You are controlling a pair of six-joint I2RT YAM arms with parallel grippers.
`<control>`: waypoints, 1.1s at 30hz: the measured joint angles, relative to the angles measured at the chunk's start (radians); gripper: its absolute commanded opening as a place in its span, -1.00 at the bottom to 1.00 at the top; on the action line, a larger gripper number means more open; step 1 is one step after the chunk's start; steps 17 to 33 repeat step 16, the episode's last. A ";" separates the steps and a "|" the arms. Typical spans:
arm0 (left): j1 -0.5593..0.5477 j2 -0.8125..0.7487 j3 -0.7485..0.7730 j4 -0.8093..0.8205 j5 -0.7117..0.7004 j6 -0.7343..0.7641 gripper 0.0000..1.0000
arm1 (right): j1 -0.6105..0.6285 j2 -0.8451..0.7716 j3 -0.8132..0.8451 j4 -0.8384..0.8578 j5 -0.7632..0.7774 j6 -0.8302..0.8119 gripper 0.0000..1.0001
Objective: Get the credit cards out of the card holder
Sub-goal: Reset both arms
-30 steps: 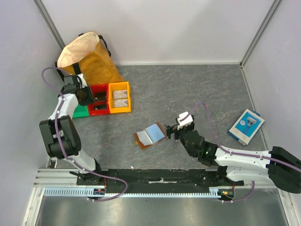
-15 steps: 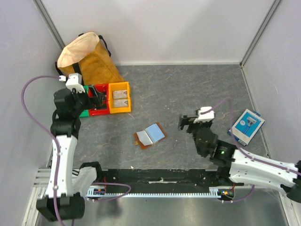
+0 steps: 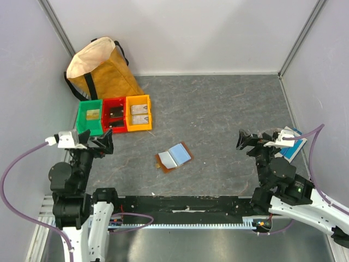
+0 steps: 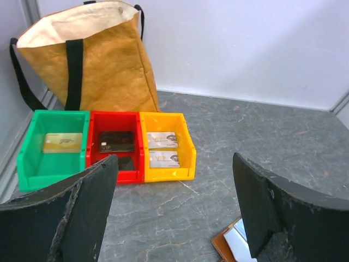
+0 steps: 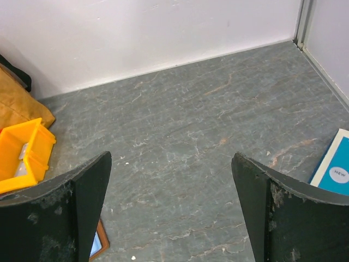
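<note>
Credit cards (image 4: 162, 140) in bins (image 4: 166, 173); silver cards (image 4: 116, 141) "VIP"

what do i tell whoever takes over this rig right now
left gripper: jaws open, empty, near its base in front of the bins.
right gripper: jaws open, empty, right of the card holder.
The card holder lies open on the table between the arms, touched by neither.
credit cards: one gold in the green bin, at least one dark in the red bin, two silver in the yellow bin.
Done: at least four cards binned.
Left: check the holder's pale inside; whether a card remains cannot be told.
</note>
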 measured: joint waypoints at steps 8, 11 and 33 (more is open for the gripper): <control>-0.026 -0.064 -0.087 -0.062 -0.096 -0.021 0.84 | 0.000 -0.041 0.002 -0.060 0.022 0.006 0.96; -0.029 -0.065 -0.110 -0.081 -0.103 -0.033 0.85 | 0.000 -0.040 0.002 -0.063 0.027 0.008 0.96; -0.030 -0.109 -0.147 -0.077 -0.105 -0.050 0.86 | 0.000 -0.031 0.002 -0.065 0.028 0.005 0.96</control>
